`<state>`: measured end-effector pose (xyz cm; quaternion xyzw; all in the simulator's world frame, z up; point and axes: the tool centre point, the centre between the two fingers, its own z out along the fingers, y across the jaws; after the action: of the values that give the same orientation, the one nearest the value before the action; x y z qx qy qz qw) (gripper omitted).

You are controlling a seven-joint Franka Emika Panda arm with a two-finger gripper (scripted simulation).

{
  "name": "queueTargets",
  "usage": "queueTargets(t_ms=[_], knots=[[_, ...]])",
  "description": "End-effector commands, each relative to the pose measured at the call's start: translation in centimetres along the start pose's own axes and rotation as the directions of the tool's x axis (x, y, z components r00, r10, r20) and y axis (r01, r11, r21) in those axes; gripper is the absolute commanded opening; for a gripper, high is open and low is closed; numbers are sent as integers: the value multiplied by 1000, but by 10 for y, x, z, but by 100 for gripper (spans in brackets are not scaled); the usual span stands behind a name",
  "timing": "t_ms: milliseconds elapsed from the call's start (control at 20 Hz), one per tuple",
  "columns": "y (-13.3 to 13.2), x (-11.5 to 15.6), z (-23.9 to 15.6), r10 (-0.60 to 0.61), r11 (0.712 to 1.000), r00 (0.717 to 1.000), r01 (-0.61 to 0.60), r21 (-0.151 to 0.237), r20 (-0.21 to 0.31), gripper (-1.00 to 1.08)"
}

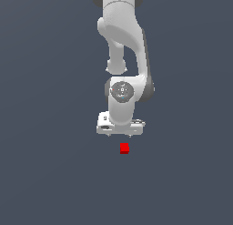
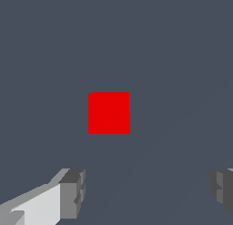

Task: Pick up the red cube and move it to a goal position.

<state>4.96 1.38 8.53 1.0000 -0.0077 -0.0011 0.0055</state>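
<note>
In the exterior view, the arm is hovering its end effector [image 1: 120, 134] just above the red cube [image 1: 124, 148], which is lying on the bare grey worktop [image 1: 50, 174]; this is probably the approach step. In the wrist view, the fingers [image 2: 73, 193] are standing wide apart, the red cube [image 2: 109, 113] lying beyond them unobstructed; next, centring and descending.

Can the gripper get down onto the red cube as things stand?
Probably yes. The gripper is open, apart from the red cube, with nothing between them; it looks slightly off-centre in the wrist view.
</note>
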Motion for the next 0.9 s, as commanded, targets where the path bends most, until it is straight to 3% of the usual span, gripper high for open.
queueTargets(t_ms=[0,400,850], knots=[[-7,10,17,-4,1000,1000,4,3,-1,100],[-22,33,53,-11,1000,1000,11,9,-2,100],[-27,42,65,-14,1000,1000,14,11,-2,100]])
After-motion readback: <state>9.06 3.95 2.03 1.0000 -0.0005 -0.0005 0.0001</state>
